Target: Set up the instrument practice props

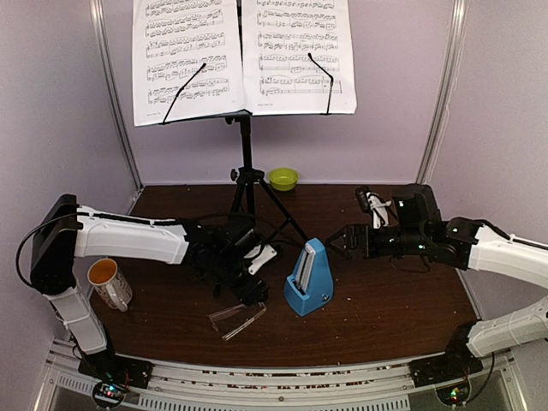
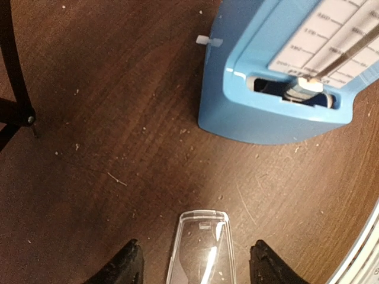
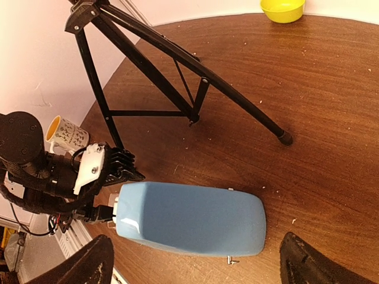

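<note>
The black music stand (image 1: pixel 247 154) rises at the back centre, with two sheet-music pages (image 1: pixel 188 56) on its desk. A blue metronome (image 1: pixel 306 278) stands mid-table, its scale and pendulum uncovered (image 2: pixel 266 112). Its clear front cover (image 2: pixel 201 248) lies flat on the table (image 1: pixel 237 318). My left gripper (image 2: pixel 196 263) is open over the cover, both fingertips apart from its sides. To the metronome's right, my right gripper (image 3: pixel 198 263) stands open, facing the metronome's blue back (image 3: pixel 189 219), fingertips wide of it.
A white-and-orange mug (image 1: pixel 109 282) stands by the left arm. A lime-green bowl (image 1: pixel 283 178) sits at the back, near the wall. The stand's tripod legs (image 3: pixel 177 65) spread over the table behind the metronome. Walls close in on both sides.
</note>
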